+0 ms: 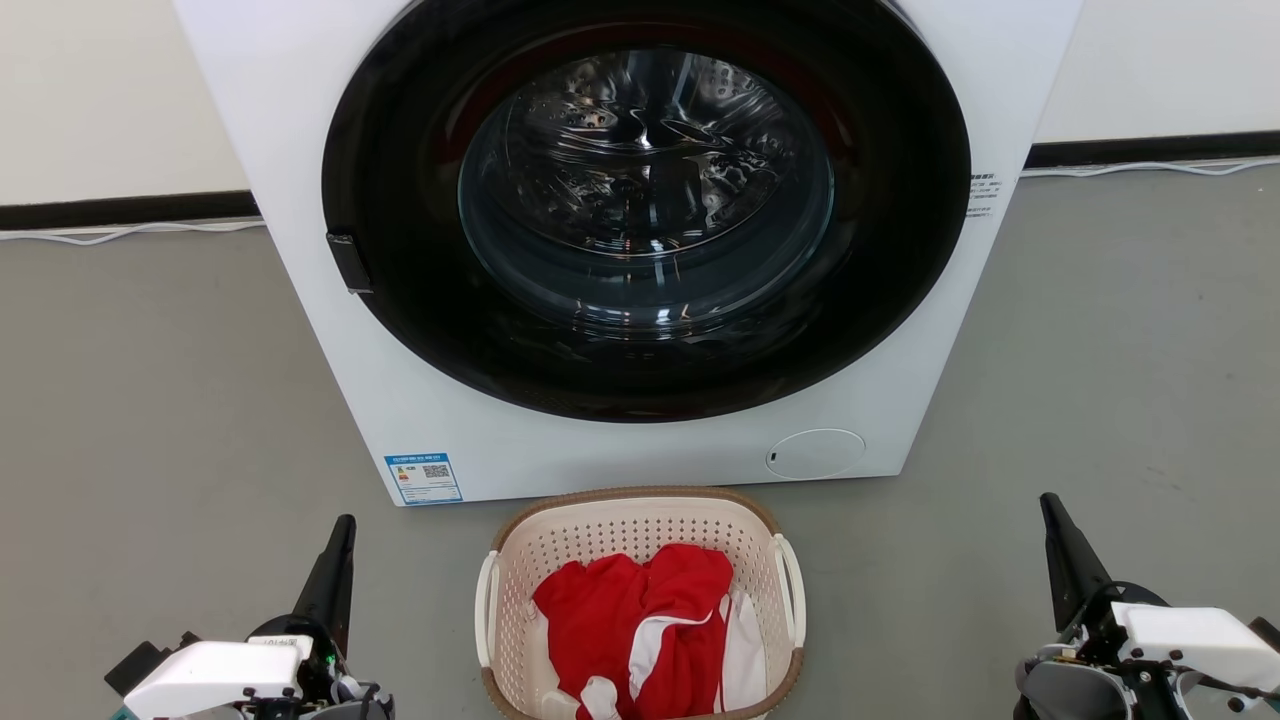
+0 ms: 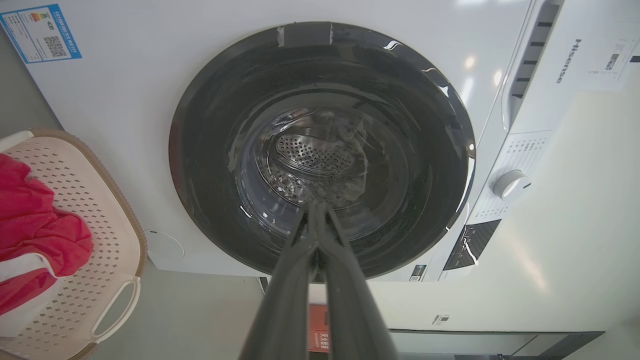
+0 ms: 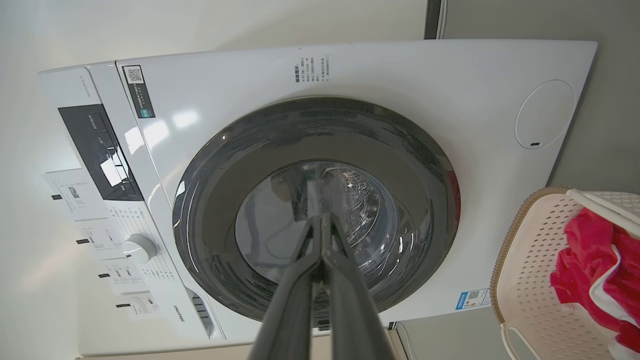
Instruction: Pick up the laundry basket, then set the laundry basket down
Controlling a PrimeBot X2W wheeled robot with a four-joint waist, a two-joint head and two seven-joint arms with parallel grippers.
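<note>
Laundry basket point(image 1: 590, 545): lower centre of the head view, standing on the grey floor point(image 1: 150, 400) just in front of the washing machine point(image 1: 330, 330), its brown rim near the machine's base. Upright, not tilted. Red garment with white trim point(image 1: 640, 610) heaped inside. White side handles visible, one at each side point(image 1: 486, 610) point(image 1: 795, 590), both free.

Left claw point(image 1: 340, 545): lower left of the head view, well apart from the basket, dark fingers pressed together with nothing between them. Left wrist view confirms this: fingers meet at the tips point(image 2: 315, 210) and point at the machine's round door, with the basket point(image 2: 100, 225) off at the left edge of that frame.

Right claw point(image 1: 1055, 530): lower right of the head view, also well apart from the basket. Fingers together and empty point(image 3: 322, 220), basket point(image 3: 530, 260) at the right edge of that frame.

Machine door point(image 1: 645, 210) looks closed, drum visible through the glass.

Progress, as judged: nothing done yet. The basket sits on the floor untouched and neither claw is aimed at a handle. Left to do: spread both claws, bring them in to the side handles, grip, lift, then set the basket down again.
</note>
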